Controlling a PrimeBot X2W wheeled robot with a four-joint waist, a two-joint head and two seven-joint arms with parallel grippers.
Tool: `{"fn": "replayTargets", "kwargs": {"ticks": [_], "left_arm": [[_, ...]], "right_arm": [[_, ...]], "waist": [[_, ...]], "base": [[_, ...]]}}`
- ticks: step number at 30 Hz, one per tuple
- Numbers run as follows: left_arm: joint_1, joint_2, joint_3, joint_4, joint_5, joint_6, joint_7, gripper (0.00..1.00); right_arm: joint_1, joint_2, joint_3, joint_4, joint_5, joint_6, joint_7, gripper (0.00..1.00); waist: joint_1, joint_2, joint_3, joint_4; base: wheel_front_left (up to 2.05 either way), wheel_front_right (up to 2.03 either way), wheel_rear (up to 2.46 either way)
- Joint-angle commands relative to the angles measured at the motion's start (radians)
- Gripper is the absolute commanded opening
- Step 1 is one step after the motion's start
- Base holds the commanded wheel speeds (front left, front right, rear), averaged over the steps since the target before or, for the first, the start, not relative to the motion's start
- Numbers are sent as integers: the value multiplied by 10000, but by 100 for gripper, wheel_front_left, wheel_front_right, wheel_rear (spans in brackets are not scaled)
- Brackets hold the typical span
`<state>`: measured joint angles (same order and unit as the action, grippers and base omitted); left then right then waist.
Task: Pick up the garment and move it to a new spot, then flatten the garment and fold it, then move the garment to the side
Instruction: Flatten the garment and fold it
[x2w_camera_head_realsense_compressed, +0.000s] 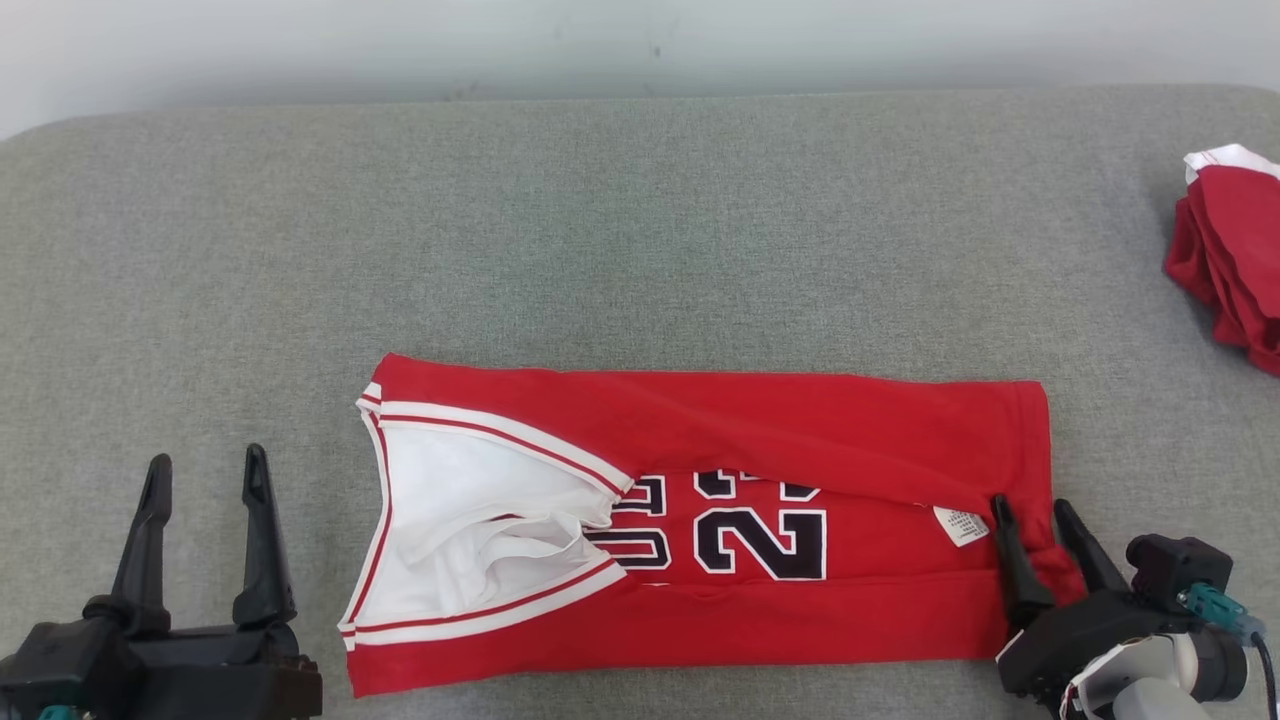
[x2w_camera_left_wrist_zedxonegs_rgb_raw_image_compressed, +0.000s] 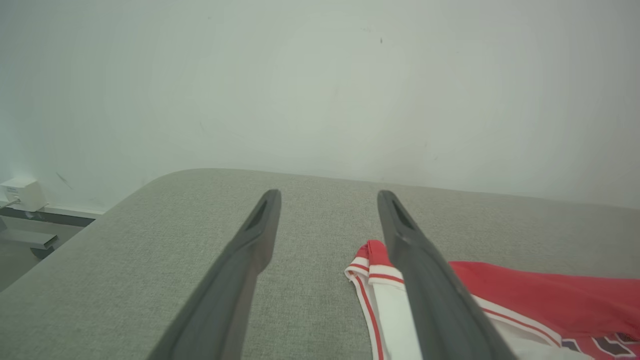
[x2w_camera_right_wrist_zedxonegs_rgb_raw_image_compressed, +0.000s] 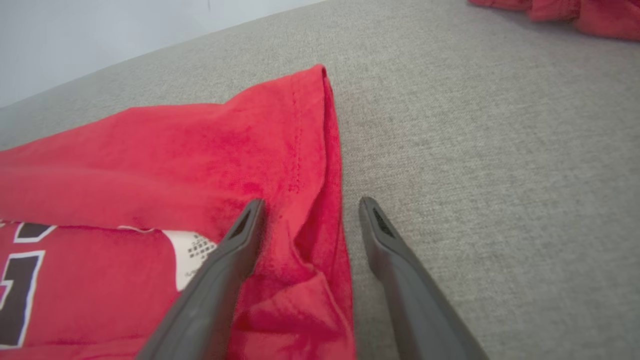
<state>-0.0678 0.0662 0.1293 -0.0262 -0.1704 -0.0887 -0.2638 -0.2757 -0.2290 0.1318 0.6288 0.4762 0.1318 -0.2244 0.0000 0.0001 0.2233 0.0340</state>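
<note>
Spread-fingered, the right gripper straddles the hem edge of the red basketball jersey, folded lengthwise on the grey table, while the left gripper gapes empty near its neckline.

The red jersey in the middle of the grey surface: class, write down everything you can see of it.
The jersey is red, soft-looking cloth, lying flat on the grey padded surface, its long edges folded inward into a wide band. At its left end white lining shows, edged with white-and-red trim. Dark white-outlined numerals are partly covered by the upper fold. A small white label sits near the right end, where the open right gripper straddles a bunched hem.
</note>
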Motion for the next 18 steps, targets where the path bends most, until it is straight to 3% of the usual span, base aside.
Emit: {"fn": "replayTargets", "kwargs": {"ticks": [1, 2, 3, 9, 18], "left_arm": [[104, -63, 87, 29, 122, -41, -1, 100], [100, -77, 124, 44, 157, -70, -1, 100], [100, -96, 154, 47, 189, -70, -1, 100], [185, -146, 311, 10, 289, -143, -1, 100], [359, -160, 230, 119, 355, -195, -1, 100]], "right_arm": [[-32, 91, 99, 207, 64, -29, 2, 37], [-38, 148, 167, 299, 76, -29, -8, 8], [-43, 212, 243, 365, 111, -29, -44, 0], [-242, 283, 384, 522, 344, -29, -211, 0], [-355, -936, -452, 792, 570, -31, -383, 0]], "waist": [[0, -1, -11, 25], [0, -1, -21, 37], [0, -1, -35, 47], [0, -1, -140, -28], [0, -1, -594, -98]], "base": [[0, 0, 0], [0, 0, 0], [0, 0, 0], [0, 0, 0], [0, 0, 0]]}}
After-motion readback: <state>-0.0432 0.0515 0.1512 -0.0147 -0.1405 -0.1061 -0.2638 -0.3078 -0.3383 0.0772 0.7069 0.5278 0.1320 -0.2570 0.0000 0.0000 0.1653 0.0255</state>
